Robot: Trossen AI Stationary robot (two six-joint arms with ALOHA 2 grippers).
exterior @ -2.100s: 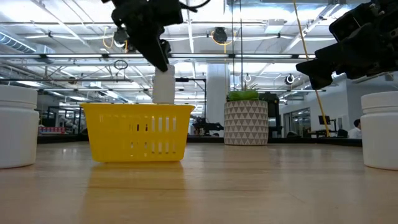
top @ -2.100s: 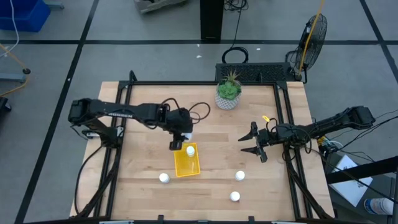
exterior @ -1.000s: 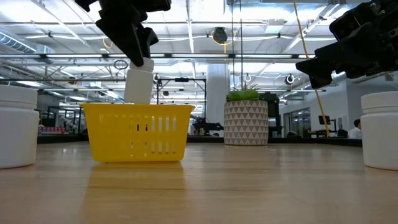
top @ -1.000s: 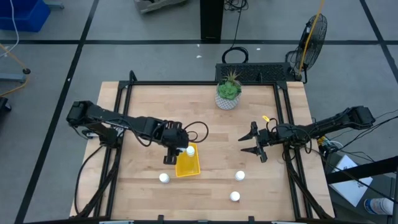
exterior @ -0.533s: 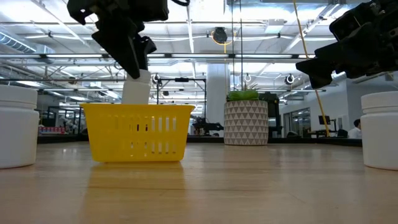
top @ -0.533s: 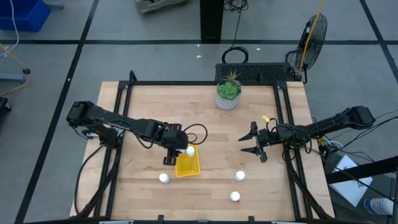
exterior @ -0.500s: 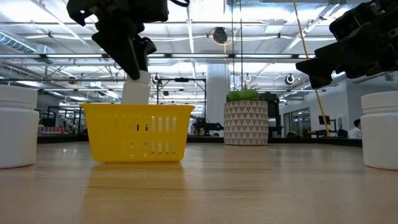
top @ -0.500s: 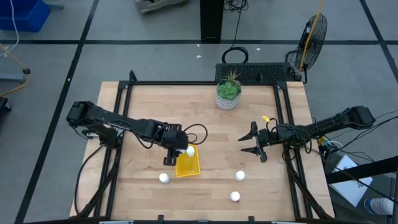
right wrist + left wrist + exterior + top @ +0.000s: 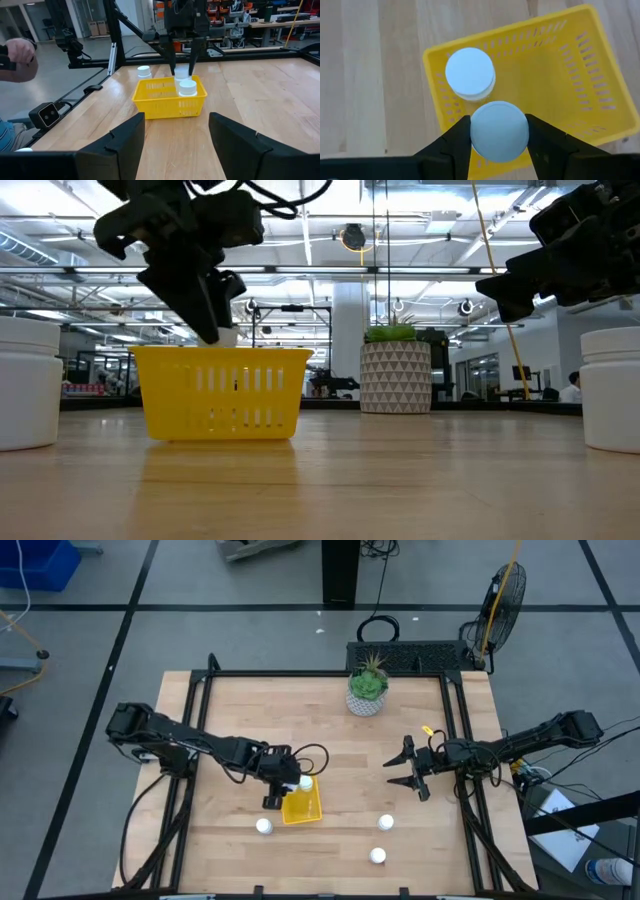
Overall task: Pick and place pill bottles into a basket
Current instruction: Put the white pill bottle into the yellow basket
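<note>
The yellow basket (image 9: 302, 804) stands near the table's middle and also shows in the low view (image 9: 222, 390). My left gripper (image 9: 499, 145) hangs over the basket's left part, shut on a white pill bottle (image 9: 499, 131) that reaches down into it. A second bottle (image 9: 470, 74) stands upright inside the basket beside it. Three more bottles stand upright on the table: one left of the basket (image 9: 263, 826) and two toward the right (image 9: 386, 823) (image 9: 377, 856). My right gripper (image 9: 408, 772) is open and empty at the table's right. My left gripper pinches the bottle by the sides of its top, just below the cap (image 9: 499, 131), between its two fingers (image 9: 457, 142). The fingers come from above, pointing down. The bottle is upright, its lower part inside the basket behind the wall (image 9: 228, 337); whether it stands on the basket's floor is hidden.
A white patterned pot with a green plant (image 9: 367, 692) stands at the far edge. Black rails (image 9: 455, 730) run along the table's left, right and far sides. A person's hand (image 9: 17, 52) shows beyond the table in the right wrist view.
My left gripper has gone toward the table's near edge and a little left, then down, carrying the bottle. The bottle, first clear above the basket's rim, has sunk into the basket until only its top shows. The gripper has stayed shut on it.
</note>
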